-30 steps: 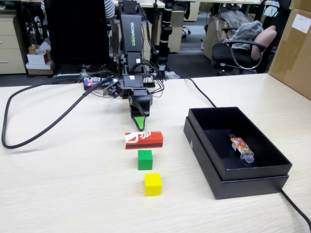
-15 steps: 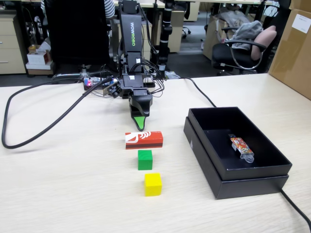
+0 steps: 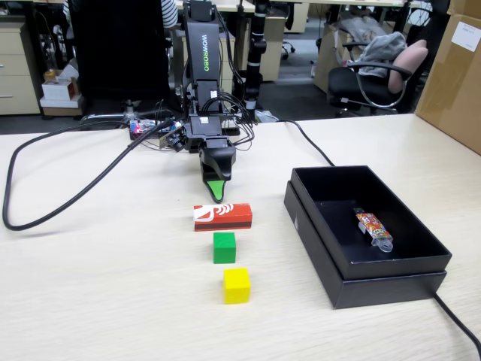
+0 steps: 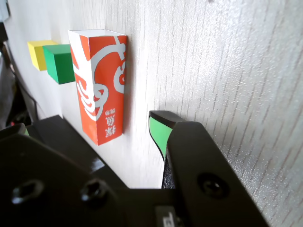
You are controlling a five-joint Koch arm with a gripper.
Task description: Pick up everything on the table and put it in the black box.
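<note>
The red box with a white swoosh mark (image 3: 222,216) lies on the pale wood-grain table (image 3: 113,286). In front of it stand the green cube (image 3: 224,247) and then the yellow cube (image 3: 237,286), all three in a row. My gripper (image 3: 216,186) points down at the table just behind the red box, apart from it, open and empty. In the wrist view the red box (image 4: 99,80) stands ahead between my fingers, with the green cube (image 4: 59,61) and yellow cube (image 4: 37,53) beyond it. One green-padded fingertip (image 4: 158,132) shows to its right. The black box (image 3: 353,282) stands to the right.
A small orange patterned packet (image 3: 373,228) lies inside the black box. A brown carton (image 3: 455,83) stands at the far right. A thick black cable (image 3: 45,218) loops over the table's left, and another (image 3: 458,323) runs past the black box. The arm base (image 3: 203,120) stands behind.
</note>
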